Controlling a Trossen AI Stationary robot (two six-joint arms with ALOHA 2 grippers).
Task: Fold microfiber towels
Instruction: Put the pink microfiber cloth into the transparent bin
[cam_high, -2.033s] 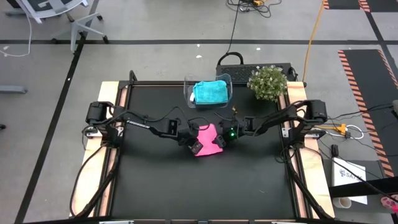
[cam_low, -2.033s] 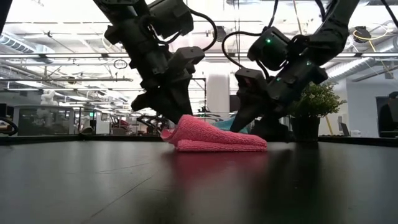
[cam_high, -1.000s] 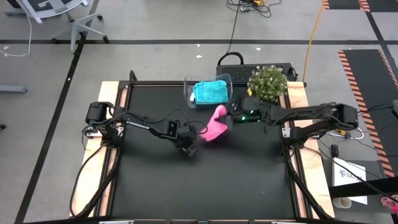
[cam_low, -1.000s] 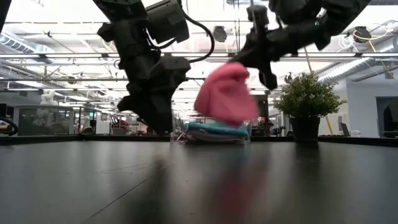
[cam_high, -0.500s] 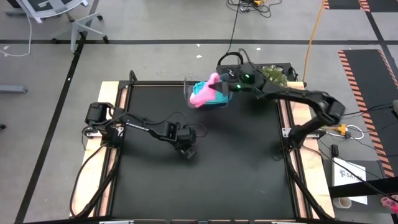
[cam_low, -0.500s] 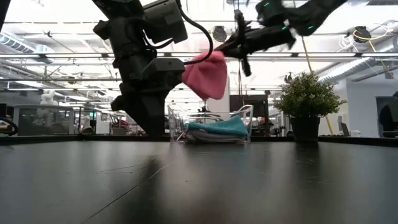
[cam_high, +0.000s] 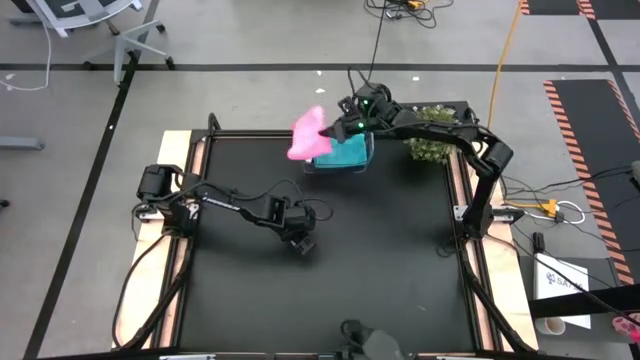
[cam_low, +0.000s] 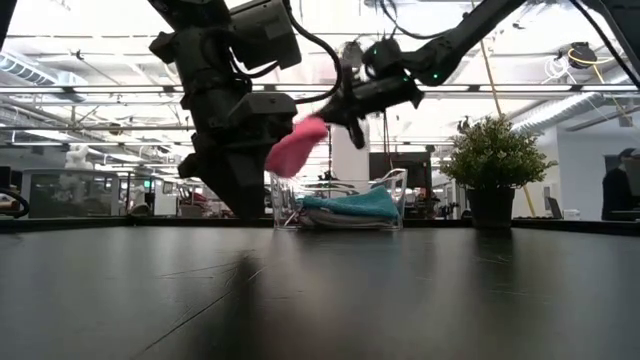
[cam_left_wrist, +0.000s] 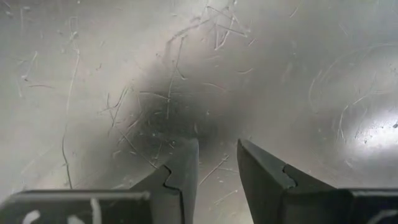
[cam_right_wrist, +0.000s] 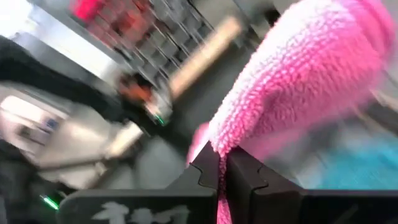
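A bright pink towel (cam_high: 305, 134) hangs in the air above the table's far edge, just left of a clear bin (cam_high: 366, 128); my right gripper (cam_high: 334, 130) is shut on it. In the low view the pink towel (cam_low: 294, 146) slants down from the gripper (cam_low: 340, 108). A folded teal towel (cam_high: 345, 151) lies inside the bin. My left gripper (cam_high: 300, 241) hovers over the bare black table at its middle, pointing down, open with nothing between its fingers (cam_left_wrist: 186, 168). My right gripper pinches the bunched pink towel by one end (cam_right_wrist: 231, 144) between its two fingers (cam_right_wrist: 205, 169). The fingers run nearly level, coming from the table's right. The towel is lifted clear and sticks out beyond the fingertips toward the left, drooping a little. How many layers are caught I cannot tell.
A small potted plant (cam_high: 431, 137) stands at the far right corner, right of the bin. Wooden rails (cam_high: 176, 150) border the black table top (cam_high: 330, 290), whose near half is bare. A keyboard-like box (cam_high: 400, 105) sits beyond the far edge.
My right gripper has swung up and from the table's middle toward the far edge, then left over the bin, carrying the pink towel, which is lifted clear and now trails past the bin's left side. It stays shut.
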